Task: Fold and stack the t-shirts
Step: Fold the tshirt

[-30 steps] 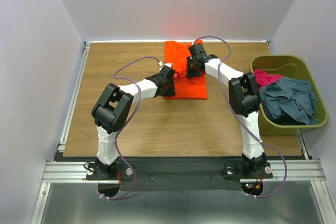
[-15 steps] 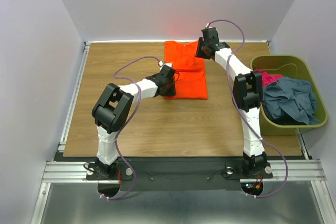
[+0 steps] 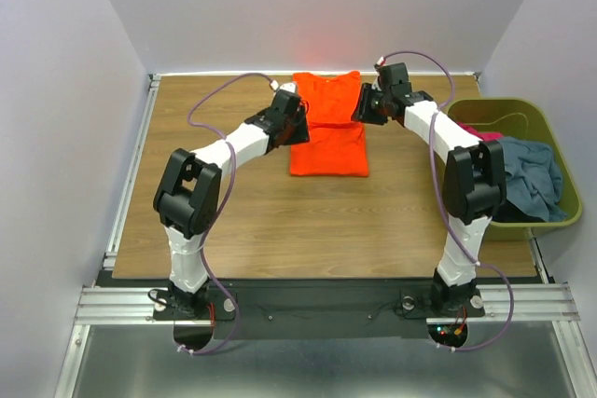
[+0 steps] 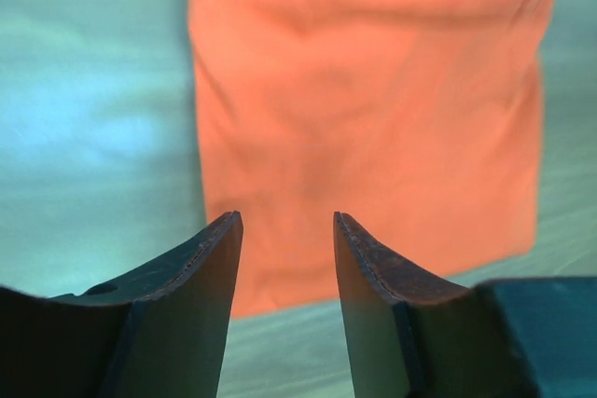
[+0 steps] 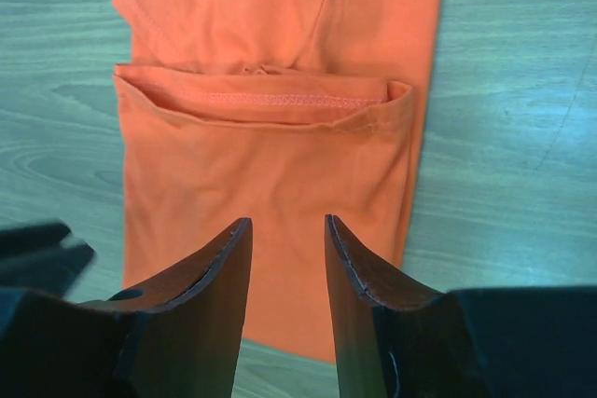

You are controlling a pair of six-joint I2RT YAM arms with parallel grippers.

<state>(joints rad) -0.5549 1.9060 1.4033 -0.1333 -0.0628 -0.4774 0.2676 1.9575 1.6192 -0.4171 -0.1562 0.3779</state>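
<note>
Item 1, orange t-shirt (image 3: 327,128): lies flat on the wooden table (image 3: 224,212), toward the far edge, middle of the board. Partly folded into a long strip; in my right wrist view a hemmed edge crosses it from side to side, one layer lying over the other.

Item 2, my left gripper (image 3: 297,118): at the shirt's left edge, fingers apart, nothing between them; in its wrist view only cloth and table show through the gap.

Item 3, my right gripper (image 3: 360,111): at the shirt's right edge, near the far half, fingers likewise apart and empty.

Item 4, olive-green tub (image 3: 541,221): at the table's right edge, well apart from the orange shirt. Holds a slate blue-grey t-shirt (image 3: 520,174) and a magenta-pink t-shirt (image 3: 471,135), both crumpled, neither folded.

Step in hand, as I judge it: folding the first shirt, between creases, with both my grippers poised at opposite edges.

Next move calls for: both grippers to pinch the two side ends of the crosswise hemmed edge together, only the top layers intended, then carry them toward the near hem evenly so the strip halves without skewing. Stack not yet begun.
</note>
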